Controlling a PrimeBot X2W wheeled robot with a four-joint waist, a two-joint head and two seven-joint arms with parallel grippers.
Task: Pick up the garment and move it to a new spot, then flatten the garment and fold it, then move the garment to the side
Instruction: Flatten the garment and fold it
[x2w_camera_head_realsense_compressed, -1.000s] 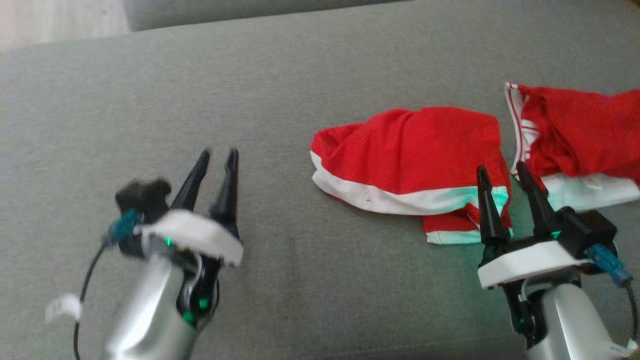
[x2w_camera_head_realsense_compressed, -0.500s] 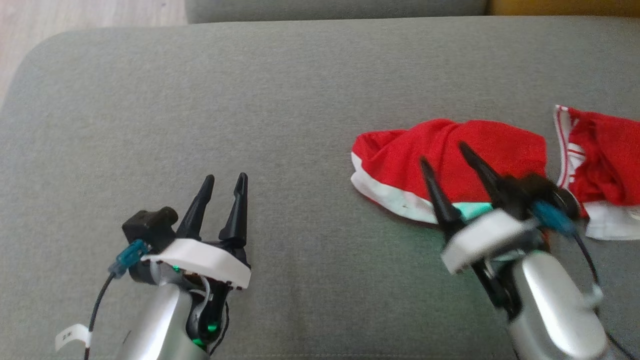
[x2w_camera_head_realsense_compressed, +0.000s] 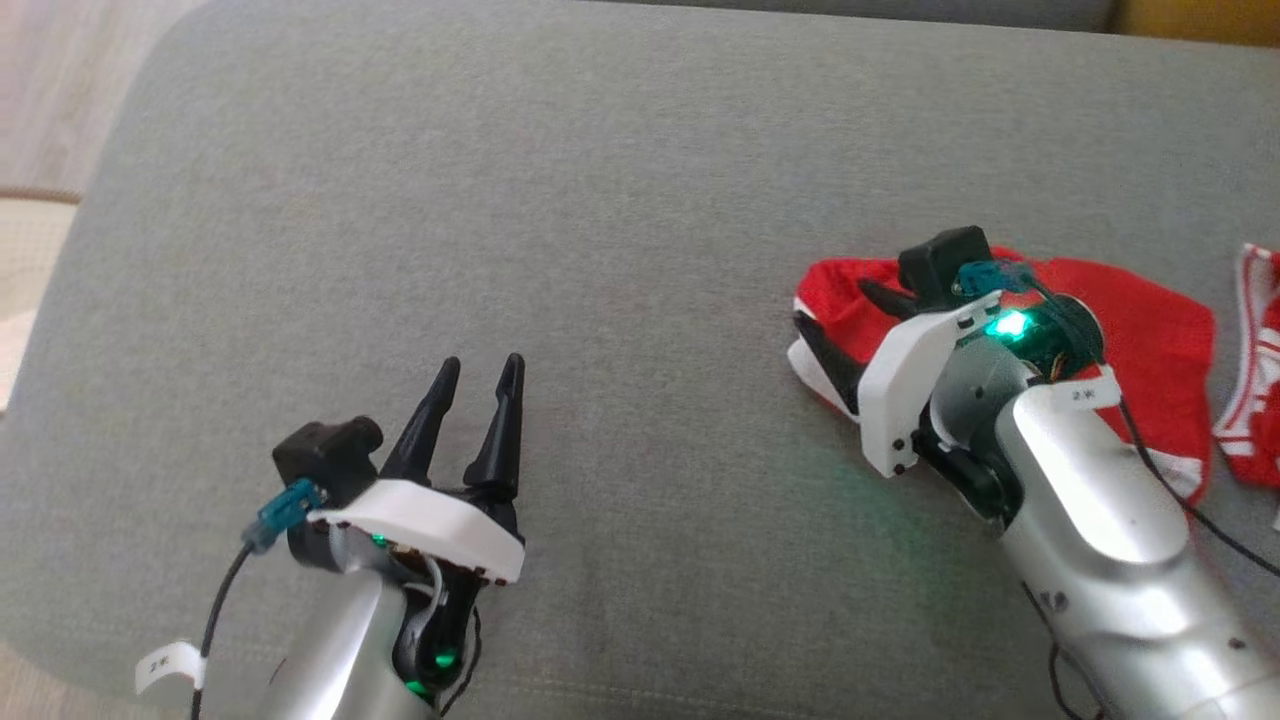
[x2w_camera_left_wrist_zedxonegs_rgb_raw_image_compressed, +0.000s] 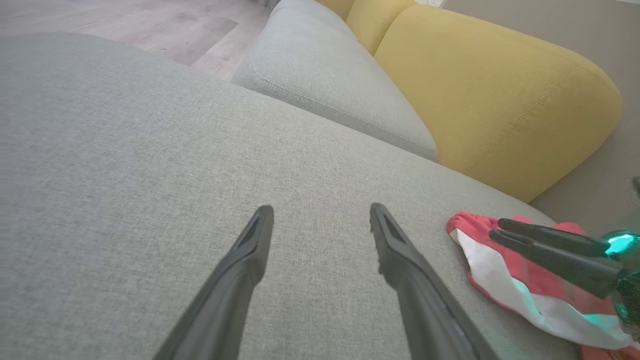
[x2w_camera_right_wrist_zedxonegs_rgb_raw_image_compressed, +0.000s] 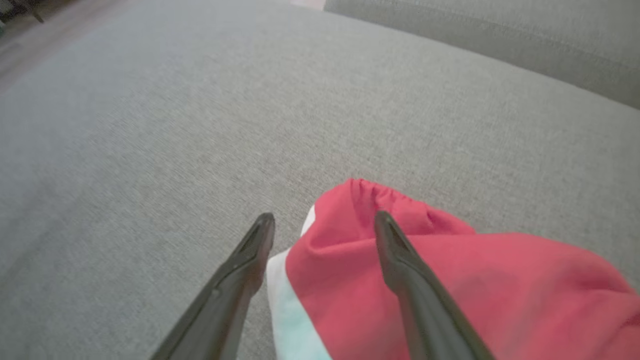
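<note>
Just right of centre on the grey sofa seat (x2w_camera_head_realsense_compressed: 600, 200), the red garment (x2w_camera_head_realsense_compressed: 1150, 330) lies lengthwise left to right, white hem toward the robot, its left end beneath the right gripper (x2w_camera_right_wrist_zedxonegs_rgb_raw_image_compressed: 324, 216), fingers spread and empty; another red piece (x2w_camera_head_realsense_compressed: 1255, 400) lies beside it; the left gripper (x2w_camera_head_realsense_compressed: 483, 360) hangs spread over bare cushion

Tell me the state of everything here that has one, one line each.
Red garment: crumpled on the grey cushion, not flattened or folded, not held.
Second red garment: bunched at the right edge of the head view, partly cut off.
Left gripper: jaws open, empty, over bare cushion.
Right gripper: jaws open at the red garment's end, nothing gripped.
</note>
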